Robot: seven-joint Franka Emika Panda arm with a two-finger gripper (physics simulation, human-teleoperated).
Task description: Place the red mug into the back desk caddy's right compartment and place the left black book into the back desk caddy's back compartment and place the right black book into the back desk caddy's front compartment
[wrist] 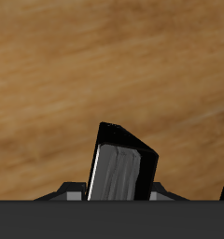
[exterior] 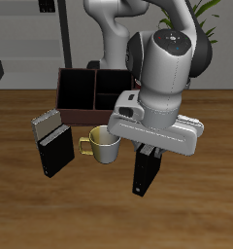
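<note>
The right black book [exterior: 146, 175] stands upright near the table's front edge, under the arm. My gripper [exterior: 148, 153] comes down over its top, and in the wrist view the book [wrist: 119, 168] fills the gap of the gripper [wrist: 114, 192], with a grey finger part pressed to each side, so it is shut on the book. The left black book [exterior: 55, 153] stands beside the cream mug, apart from the gripper. At the table's back is the dark red-brown back desk caddy [exterior: 66, 89] with its open compartments. The red mug is out of view.
A grey book [exterior: 46, 122] stands just behind the left black book. A cream mug with a yellow handle [exterior: 104, 146] sits between the two black books, close to the gripper. The arm's body hides the table behind the held book.
</note>
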